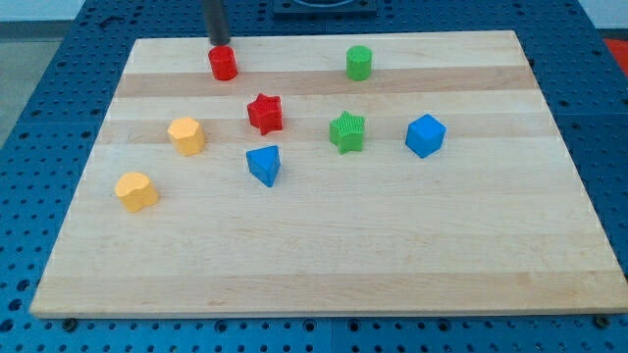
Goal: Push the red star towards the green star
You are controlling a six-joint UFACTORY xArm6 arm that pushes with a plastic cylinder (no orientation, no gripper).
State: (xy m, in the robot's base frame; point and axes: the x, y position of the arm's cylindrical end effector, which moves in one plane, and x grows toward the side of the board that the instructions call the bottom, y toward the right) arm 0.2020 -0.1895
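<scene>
The red star [265,113] lies on the wooden board, left of centre in the upper half. The green star [347,131] lies to its right and slightly lower, with a gap between them. My tip [219,42] is at the view's top, just above the red cylinder [224,63], and up and to the left of the red star. The tip touches neither star.
A green cylinder [359,63] stands at the top, right of centre. A blue cube [425,135] lies right of the green star. A blue triangular block [264,165] lies below the red star. Two yellow blocks [185,135] [136,191] lie at the left. The board's edge [324,312] runs along the bottom.
</scene>
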